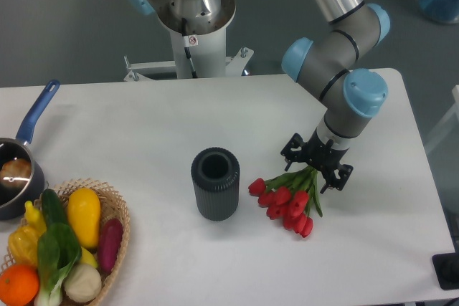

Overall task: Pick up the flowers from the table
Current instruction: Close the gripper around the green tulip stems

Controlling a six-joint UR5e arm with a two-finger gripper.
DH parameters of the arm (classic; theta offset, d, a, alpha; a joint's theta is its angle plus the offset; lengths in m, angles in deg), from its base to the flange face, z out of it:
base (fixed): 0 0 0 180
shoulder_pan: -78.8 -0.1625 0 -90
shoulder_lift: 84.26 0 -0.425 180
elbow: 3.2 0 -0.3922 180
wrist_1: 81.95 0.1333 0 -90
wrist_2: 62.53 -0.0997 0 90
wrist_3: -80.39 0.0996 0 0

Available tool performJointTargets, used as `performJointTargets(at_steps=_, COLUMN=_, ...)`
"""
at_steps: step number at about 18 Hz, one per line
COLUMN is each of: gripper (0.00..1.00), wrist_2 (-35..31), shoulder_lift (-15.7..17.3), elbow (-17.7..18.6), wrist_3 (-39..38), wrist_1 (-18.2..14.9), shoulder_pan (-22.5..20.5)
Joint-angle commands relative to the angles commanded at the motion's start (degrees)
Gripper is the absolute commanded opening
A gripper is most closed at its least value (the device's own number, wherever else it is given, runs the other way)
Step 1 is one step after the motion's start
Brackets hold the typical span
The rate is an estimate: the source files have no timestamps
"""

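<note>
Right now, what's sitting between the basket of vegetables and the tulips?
In the fixed camera view, a dark ribbed vase stands upright between the basket and the flowers.

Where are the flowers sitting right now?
The flowers lie on the table, right of centre in the camera view, just right of the dark ribbed vase, with their stems running up under the gripper.

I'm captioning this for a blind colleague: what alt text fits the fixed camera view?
A robot arm's gripper hangs over the stem end of a bunch of red flowers lying on a white table. Left of them stand a dark ribbed vase, a basket of vegetables and a blue-handled pan.
</note>
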Motion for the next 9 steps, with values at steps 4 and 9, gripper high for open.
performJointTargets(at_steps=4, gripper=1.0, wrist_2=-2.72, shoulder_lift=0.0, elbow=0.26, wrist_3=-0.09, wrist_1=0.09, shoulder_pan=0.26)
performJointTargets(at_steps=9, gripper=1.0, wrist_2=-2.64, shoulder_lift=-0.17, elbow=0.26, wrist_3=-0.17, wrist_1=0.18, shoulder_pan=0.53)
